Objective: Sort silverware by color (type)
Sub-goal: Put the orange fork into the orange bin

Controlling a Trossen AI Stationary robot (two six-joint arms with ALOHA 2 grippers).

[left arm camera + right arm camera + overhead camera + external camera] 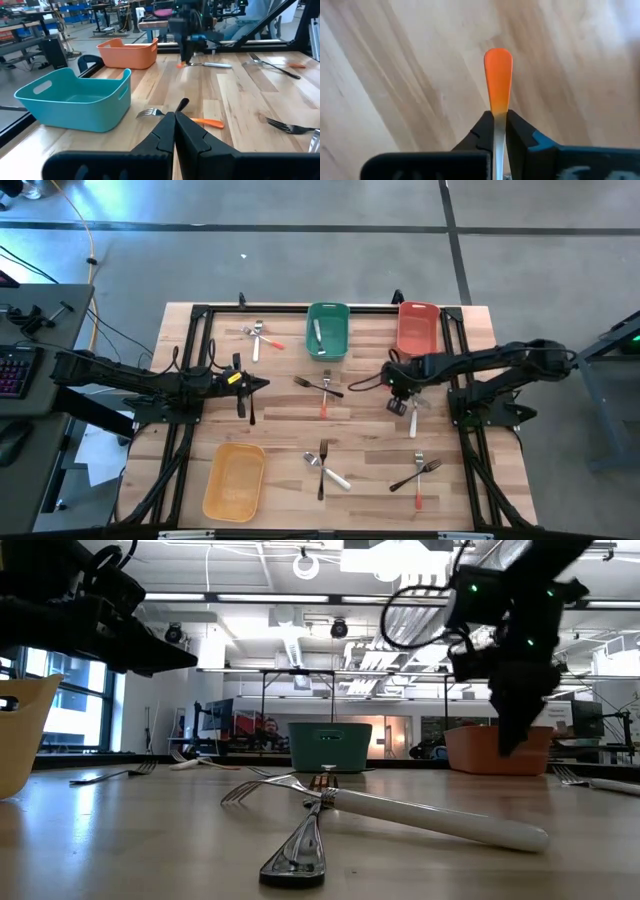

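1 fork (498, 82) | orange-red handle, metal neck | in right end effector (499, 131)

A wooden table (280, 430) carries scattered forks (322, 465) and yellow (234, 480), green (327, 330) and red bins (417, 327).

The right end effector (500, 131) points down from its extended arm, its 2 fingers (482, 132) pinched together. The left end effector (175, 131) is level on its outstretched arm, fingers (192, 135) pressed fully together, well apart from the right one.

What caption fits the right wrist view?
Right gripper shut on a red-handled fork above the wooden table.
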